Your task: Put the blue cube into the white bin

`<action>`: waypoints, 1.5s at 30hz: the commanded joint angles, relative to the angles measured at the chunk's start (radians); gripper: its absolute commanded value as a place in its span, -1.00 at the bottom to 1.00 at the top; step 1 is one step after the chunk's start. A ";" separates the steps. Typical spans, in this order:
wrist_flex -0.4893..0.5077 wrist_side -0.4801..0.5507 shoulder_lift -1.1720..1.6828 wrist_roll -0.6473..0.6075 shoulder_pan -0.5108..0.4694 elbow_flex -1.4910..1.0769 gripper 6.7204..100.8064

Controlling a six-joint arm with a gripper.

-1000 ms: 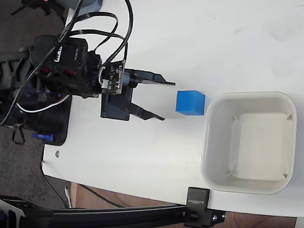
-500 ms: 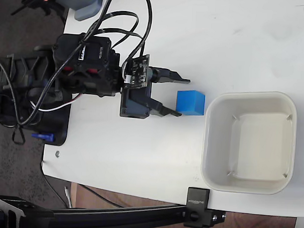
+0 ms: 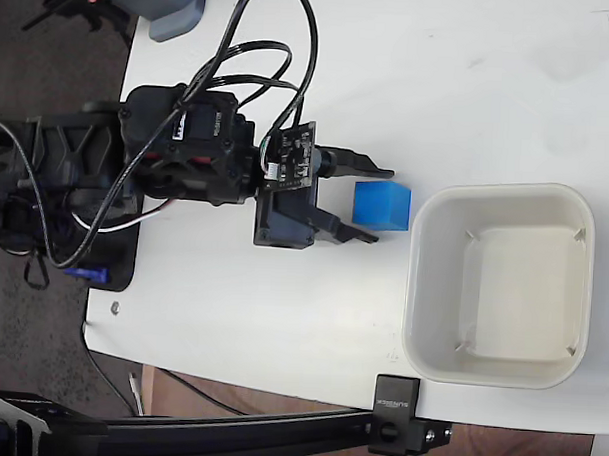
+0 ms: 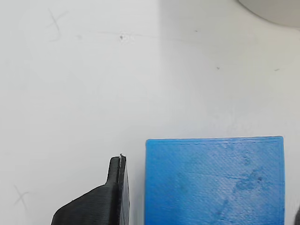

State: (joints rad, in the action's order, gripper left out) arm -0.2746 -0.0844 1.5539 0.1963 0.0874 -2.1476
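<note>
Straddling the blue cube (image 3: 382, 206), spread gripper (image 3: 378, 206) beside white bin (image 3: 418, 292).

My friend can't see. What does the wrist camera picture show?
A bright blue cube sits on a white table, filling the bottom right of the picture. One black gripper finger is just left of the cube with a thin gap between them. A bit of the white bin peeks in at the top right.

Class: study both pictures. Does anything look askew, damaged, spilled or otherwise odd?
Nothing stands out. The blue cube sits flat on the table beside the upright, empty white bin, and the open tool brackets the cube.
</note>
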 commanded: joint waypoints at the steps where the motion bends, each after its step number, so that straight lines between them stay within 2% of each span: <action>1: 0.025 0.018 0.012 -0.011 -0.014 0.052 0.53; 4: 0.035 0.028 0.000 -0.012 -0.018 0.052 0.35; 6: 0.038 0.029 -0.005 -0.015 -0.020 0.052 0.09; 10: 0.046 0.026 -0.003 -0.017 -0.017 0.049 -0.21; 15: 0.011 0.011 0.020 -0.015 -0.005 0.058 -0.35; 18: -0.052 -0.003 0.058 -0.008 0.008 0.081 -0.37; 25: -0.310 -0.074 0.207 -0.029 0.038 0.193 -0.35; 30: -0.428 -0.017 0.153 -0.097 -0.040 0.388 -0.35; 38: -0.440 0.110 -0.104 -0.181 -0.156 0.733 -0.38; 45: -0.492 0.172 -0.368 -0.215 -0.236 1.026 -0.38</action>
State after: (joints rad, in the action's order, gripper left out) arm -0.7670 0.0583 1.1888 -0.0153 -0.1304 -1.2395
